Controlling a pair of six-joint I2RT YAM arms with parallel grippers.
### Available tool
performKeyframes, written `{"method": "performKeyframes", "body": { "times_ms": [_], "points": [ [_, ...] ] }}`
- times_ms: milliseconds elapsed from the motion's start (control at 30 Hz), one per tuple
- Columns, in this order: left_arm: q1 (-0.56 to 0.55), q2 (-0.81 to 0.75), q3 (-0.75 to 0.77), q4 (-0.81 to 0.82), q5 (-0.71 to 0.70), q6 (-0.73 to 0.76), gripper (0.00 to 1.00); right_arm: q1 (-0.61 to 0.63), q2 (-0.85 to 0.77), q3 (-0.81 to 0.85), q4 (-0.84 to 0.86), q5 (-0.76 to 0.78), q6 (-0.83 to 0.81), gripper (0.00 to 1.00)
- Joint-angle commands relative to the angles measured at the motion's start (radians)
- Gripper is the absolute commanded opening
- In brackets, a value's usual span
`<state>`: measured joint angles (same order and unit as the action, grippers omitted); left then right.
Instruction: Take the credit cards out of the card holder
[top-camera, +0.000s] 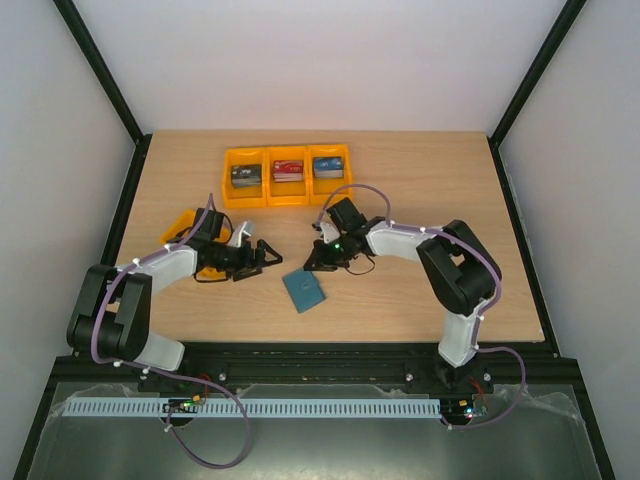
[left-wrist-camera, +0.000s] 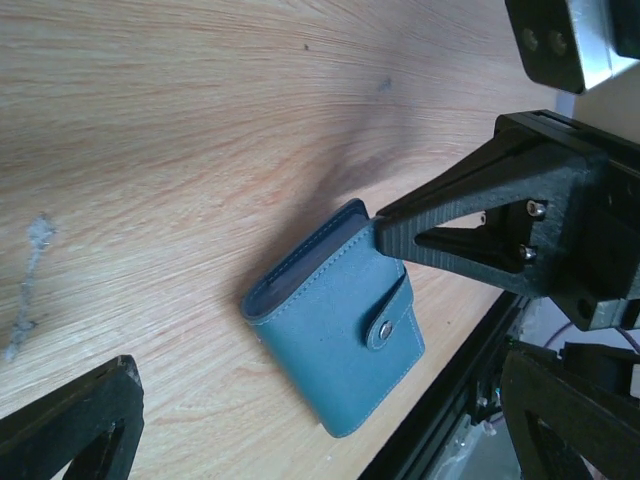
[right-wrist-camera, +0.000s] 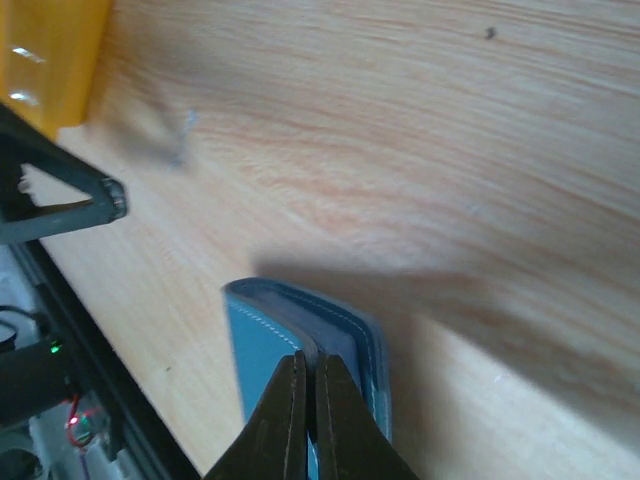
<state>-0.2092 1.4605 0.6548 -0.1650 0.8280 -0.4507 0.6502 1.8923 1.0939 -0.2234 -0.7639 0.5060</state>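
Right gripper clenching at card holder rim, frame bottom; likely slipping off, snap tab fastened. Left gripper hanging released.

My left arm and right arm were white shells between black joints, and each trailed a lavender cable. My left gripper carried black printed fingers. My right gripper had dark tapering fingers, built as open triangular trusses with two silver screws. A green light glowed at that wrist.
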Motion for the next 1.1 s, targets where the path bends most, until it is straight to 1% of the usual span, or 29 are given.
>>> {"method": "performKeyframes", "body": {
  "times_ms": [0, 133, 300, 367, 400, 467, 500, 567, 633, 667, 733, 867, 933, 1000, 1067],
  "points": [
    [-0.002, -0.013, -0.013, 0.026, 0.103, 0.007, 0.98, -0.013, -0.106, -0.041, 0.074, -0.085, 0.017, 0.02],
    [-0.002, -0.034, -0.009, 0.026, 0.118, 0.039, 0.95, -0.018, -0.169, -0.057, 0.109, -0.110, 0.005, 0.02],
    [-0.002, -0.053, -0.003, 0.017, 0.143, 0.084, 0.95, -0.021, -0.213, -0.042, 0.089, -0.099, -0.033, 0.02],
    [-0.001, -0.056, 0.035, -0.046, 0.175, 0.145, 0.94, -0.025, -0.242, -0.040, 0.088, -0.095, -0.036, 0.02],
    [0.003, -0.055, 0.080, -0.108, 0.191, 0.207, 0.95, -0.027, -0.262, -0.036, 0.088, -0.094, -0.038, 0.02],
    [0.022, -0.035, 0.248, -0.377, 0.217, 0.399, 0.96, -0.029, -0.318, -0.017, 0.080, -0.076, -0.047, 0.02],
    [0.041, -0.023, 0.339, -0.500, 0.223, 0.553, 0.97, -0.030, -0.341, 0.006, 0.070, -0.066, -0.056, 0.02],
    [0.092, -0.004, 0.473, -0.719, 0.258, 0.706, 0.98, -0.030, -0.385, 0.041, 0.039, -0.034, -0.079, 0.02],
    [0.143, -0.018, 0.543, -0.833, 0.318, 0.822, 0.98, -0.030, -0.430, 0.085, 0.027, 0.002, -0.094, 0.02],
    [0.157, -0.034, 0.571, -0.857, 0.331, 0.856, 0.99, -0.030, -0.455, 0.112, 0.040, 0.016, -0.095, 0.02],
    [0.159, -0.088, 0.619, -0.846, 0.317, 0.858, 0.99, -0.030, -0.500, 0.144, 0.099, 0.018, -0.087, 0.02],
    [0.134, -0.212, 0.678, -0.742, 0.315, 0.767, 0.99, -0.030, -0.586, 0.159, 0.256, 0.028, -0.039, 0.02],
    [0.089, -0.232, 0.731, -0.755, 0.316, 0.760, 0.99, -0.030, -0.632, 0.131, 0.368, 0.024, 0.006, 0.02],
    [0.021, -0.223, 0.791, -0.746, 0.237, 0.660, 0.99, -0.030, -0.670, 0.094, 0.515, -0.018, 0.078, 0.02],
    [-0.043, -0.229, 0.812, -0.724, 0.192, 0.617, 0.99, -0.027, -0.693, 0.082, 0.589, -0.057, 0.122, 0.02]
  ]
}}
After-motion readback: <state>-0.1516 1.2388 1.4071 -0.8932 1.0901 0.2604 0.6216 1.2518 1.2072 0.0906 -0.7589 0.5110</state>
